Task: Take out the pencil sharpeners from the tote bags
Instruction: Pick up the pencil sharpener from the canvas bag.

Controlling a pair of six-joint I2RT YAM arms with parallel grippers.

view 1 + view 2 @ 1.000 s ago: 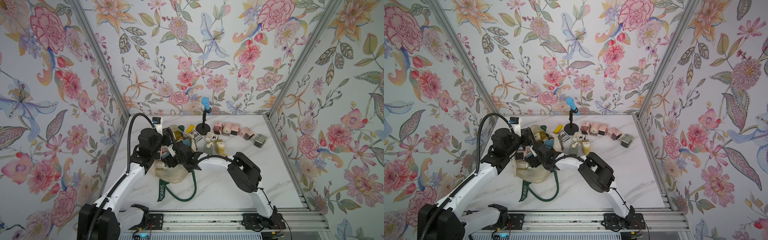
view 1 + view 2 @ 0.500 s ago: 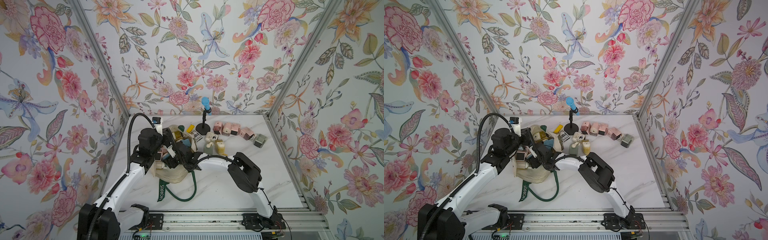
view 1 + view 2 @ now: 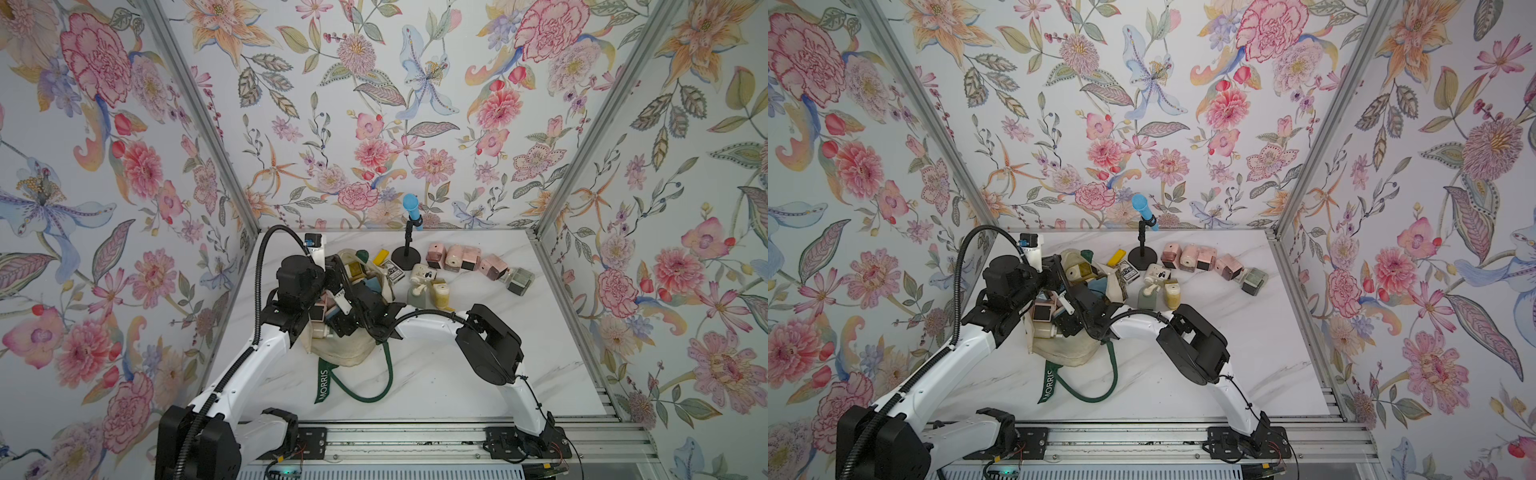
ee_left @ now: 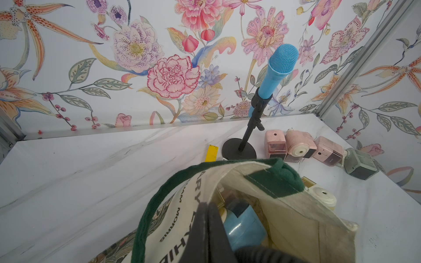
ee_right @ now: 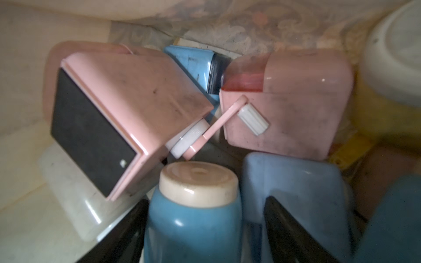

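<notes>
left gripper [image 4: 208,211] is pinched together on the rim of the tote bag [image 4: 296,218], propping the mouth up so you can reach in. right gripper [image 5: 207,200] is inside the bag, jaws apart and straddling a blue pencil sharpener [image 5: 193,223] beside the pink sharpeners [image 5: 287,109], not yet squeezing it. the sharpeners already out [image 3: 455,257] lie by the microphone stand [image 3: 405,262], some of them right beside the bag.

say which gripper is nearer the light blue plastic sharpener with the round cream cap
Right. The right gripper straddles the light blue sharpener inside the cream canvas tote; the left gripper is shut on the tote's rim.
</notes>
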